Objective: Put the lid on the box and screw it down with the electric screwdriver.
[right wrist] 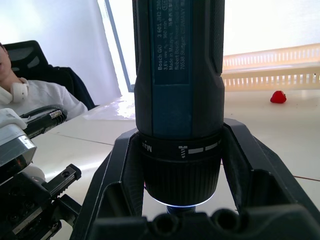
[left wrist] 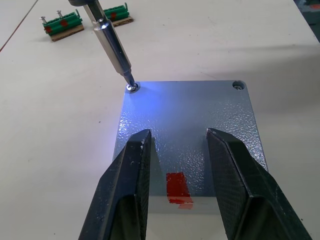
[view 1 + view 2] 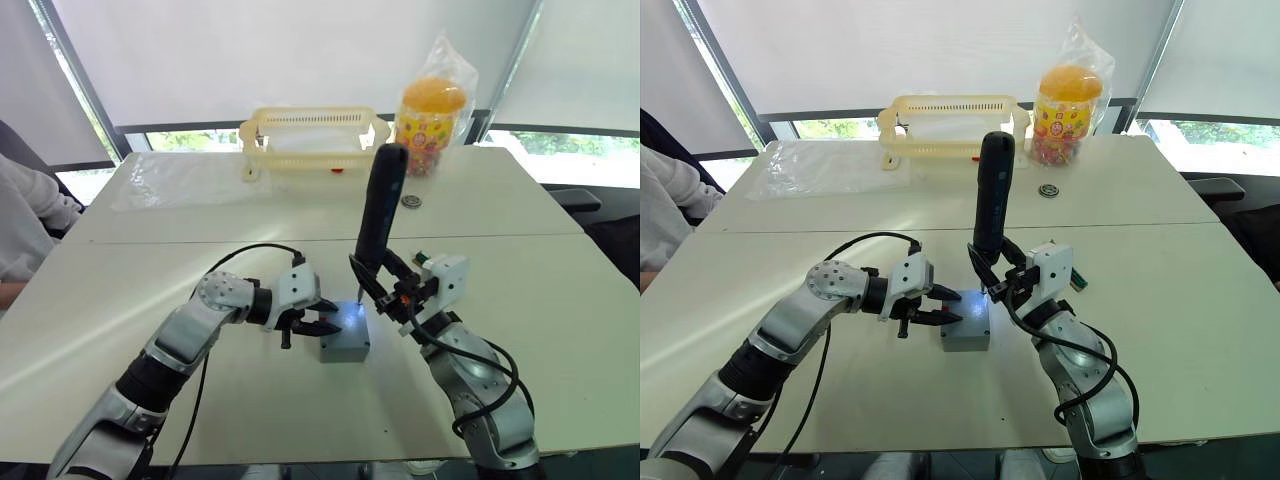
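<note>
White worktop (image 3: 520, 260) carries the box (image 3: 345, 343) in front of me, lid (image 2: 185, 130) already seated on it. I hold the electric screwdriver (image 3: 380, 210) upright in my right pincer (image 3: 385, 290), clamped round its barrel, so the bit meets a corner screw (image 2: 132, 88) squarely. My left pincer (image 2: 180, 185) rests partly open on the lid's left edge, gripping nothing, I judge to steady the box.

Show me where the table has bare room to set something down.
Free: the near-left table beside the left arm, and the far right past the jar. Crowded: around the box, where the left gripper and the screwdriver meet, and by the basket.
</note>
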Tool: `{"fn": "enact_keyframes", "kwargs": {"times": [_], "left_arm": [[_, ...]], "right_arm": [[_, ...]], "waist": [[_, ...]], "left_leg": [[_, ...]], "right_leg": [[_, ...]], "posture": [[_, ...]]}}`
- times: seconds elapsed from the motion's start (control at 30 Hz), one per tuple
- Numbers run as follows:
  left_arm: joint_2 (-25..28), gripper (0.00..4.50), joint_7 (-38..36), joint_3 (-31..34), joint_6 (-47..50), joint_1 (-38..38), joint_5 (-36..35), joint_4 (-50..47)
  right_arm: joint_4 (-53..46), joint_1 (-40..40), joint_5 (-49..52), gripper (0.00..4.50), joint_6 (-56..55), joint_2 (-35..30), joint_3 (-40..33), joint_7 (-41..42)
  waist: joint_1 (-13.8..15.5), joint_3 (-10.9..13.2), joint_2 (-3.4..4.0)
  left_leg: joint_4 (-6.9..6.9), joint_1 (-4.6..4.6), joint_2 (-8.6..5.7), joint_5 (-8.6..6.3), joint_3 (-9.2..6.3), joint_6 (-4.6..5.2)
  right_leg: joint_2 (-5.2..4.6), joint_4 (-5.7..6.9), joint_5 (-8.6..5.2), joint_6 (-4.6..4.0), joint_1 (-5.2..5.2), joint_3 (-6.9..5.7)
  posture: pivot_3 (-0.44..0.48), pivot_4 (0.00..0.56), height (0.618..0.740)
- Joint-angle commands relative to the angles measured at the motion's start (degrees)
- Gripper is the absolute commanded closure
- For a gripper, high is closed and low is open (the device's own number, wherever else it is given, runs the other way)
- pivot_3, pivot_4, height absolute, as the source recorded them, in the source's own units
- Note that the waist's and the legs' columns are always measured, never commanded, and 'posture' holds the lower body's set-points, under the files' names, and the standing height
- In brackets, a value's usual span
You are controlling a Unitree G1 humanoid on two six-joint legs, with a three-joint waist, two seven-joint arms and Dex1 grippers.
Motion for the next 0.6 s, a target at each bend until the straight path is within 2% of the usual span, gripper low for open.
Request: {"fn": "enact_keyframes", "kwargs": {"times": [0.03,0.6], "left_arm": [[0.7,2.75,-0.1,-2.0,1.0,1.2,2.3,1.1],[0.9,2.75,0.1,-1.8,1.3,1.5,2.2,0.6]], "right_arm": [[-2.9,-1.0,0.1,2.75,-2.2,0.3,-0.2,0.2],[2.7,-0.3,-2.0,2.75,-6.3,0.2,-0.4,1.5]], "waist": [[0.0,0.0,0.00],[0.0,0.0,0.00]], "left_leg": [[0.00,0.00,0.00,0.00,0.00,0.00],[-0.01,0.02,0.00,0.00,0.00,0.00]], "right_leg": [[0.00,0.00,0.00,0.00,0.00,0.00],[0.00,0.00,0.00,0.00,0.02,0.00]], "posture": [[0.000,0.150,0.740],[0.000,0.150,0.740]]}}
